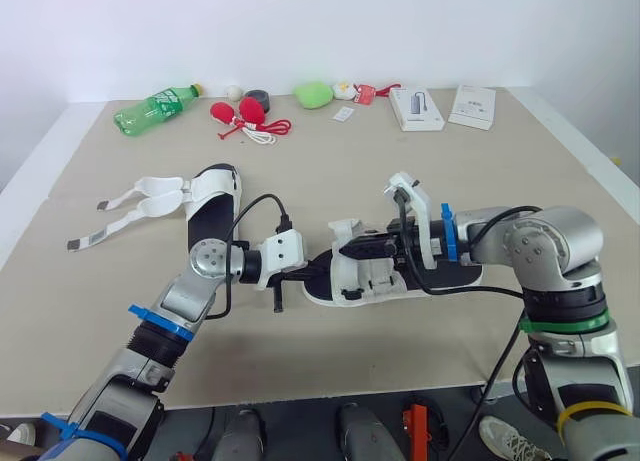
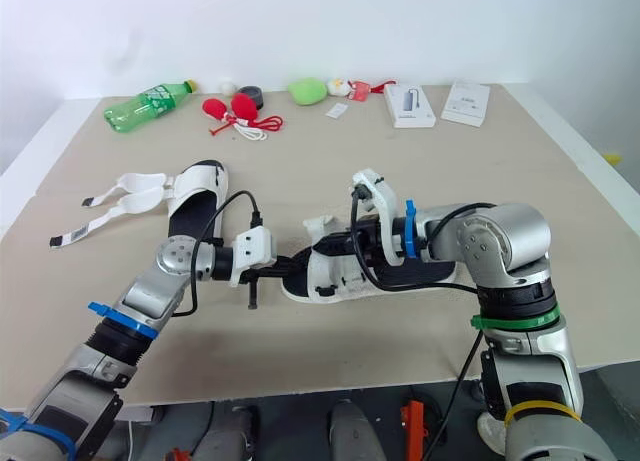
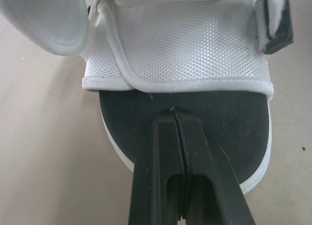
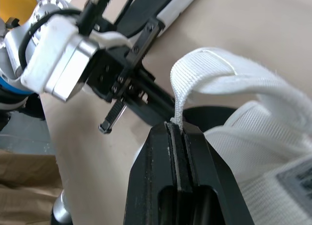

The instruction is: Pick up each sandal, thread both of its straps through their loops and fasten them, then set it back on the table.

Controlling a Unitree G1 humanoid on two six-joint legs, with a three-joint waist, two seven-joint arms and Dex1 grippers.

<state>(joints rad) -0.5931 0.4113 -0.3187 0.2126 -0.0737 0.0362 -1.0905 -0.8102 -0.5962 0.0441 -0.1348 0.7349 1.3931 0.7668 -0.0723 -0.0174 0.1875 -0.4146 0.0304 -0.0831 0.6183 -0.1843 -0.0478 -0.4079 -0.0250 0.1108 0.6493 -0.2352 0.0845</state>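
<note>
One white sandal with a black insole (image 1: 455, 277) lies mid-table between my two grippers. My left gripper (image 1: 318, 272) is shut, and its tips (image 3: 173, 113) rest on the bare insole at the toe end, just before the white mesh upper (image 3: 185, 44). My right gripper (image 4: 175, 125) is shut on the end of a white strap (image 4: 219, 76), which arches up over the sandal's front. A second sandal (image 1: 214, 209) lies further back on the left, its two straps (image 1: 130, 206) loose and spread out over the table.
Along the far edge lie a green bottle (image 1: 152, 109), red items with a white cord (image 1: 240, 113), a dark tape roll (image 1: 257, 98), a green lump (image 1: 313, 94) and two white boxes (image 1: 416, 108) (image 1: 472, 106). The table's front edge (image 1: 330, 396) runs close under the arms.
</note>
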